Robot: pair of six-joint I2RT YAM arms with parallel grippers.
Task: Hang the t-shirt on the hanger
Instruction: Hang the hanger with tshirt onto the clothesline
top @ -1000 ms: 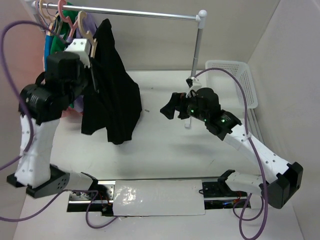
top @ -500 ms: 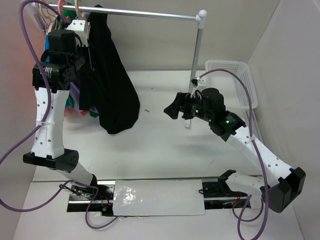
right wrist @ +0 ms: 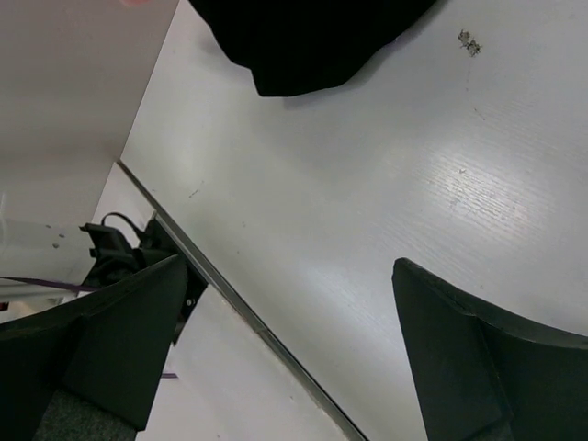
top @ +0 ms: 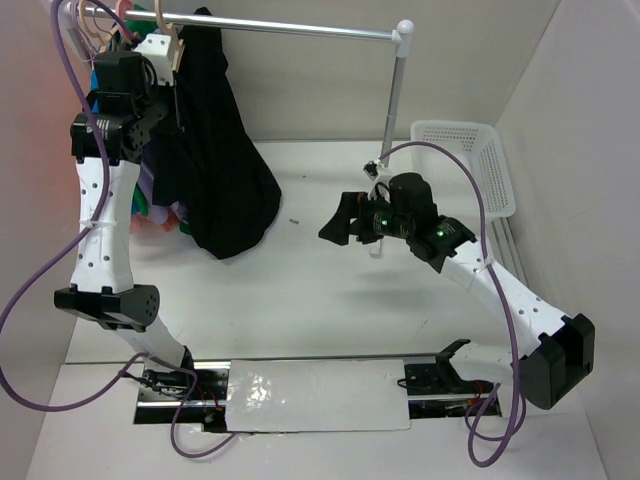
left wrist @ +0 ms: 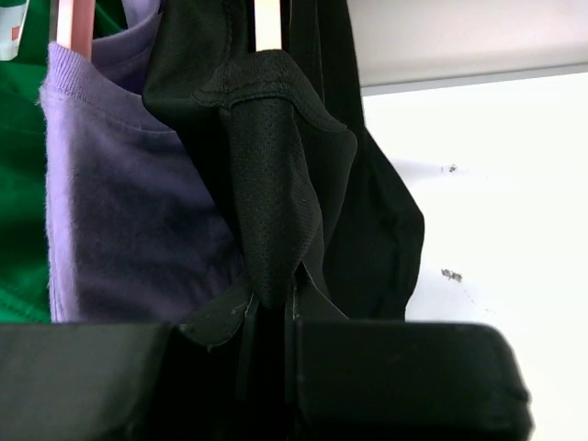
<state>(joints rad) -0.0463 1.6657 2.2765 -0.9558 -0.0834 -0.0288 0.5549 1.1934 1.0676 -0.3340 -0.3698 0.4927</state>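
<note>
At the left end of the clothes rail [top: 290,30], the left gripper [left wrist: 266,322] pinches a fold of the black t-shirt [left wrist: 276,184], its fingers clenched on the fabric. The shirt hangs from the pale hanger [left wrist: 266,20], just beside a lilac top [left wrist: 110,202]. Above the white table [top: 330,290], the right gripper [right wrist: 285,349] hovers, fingers spread wide apart.
</note>
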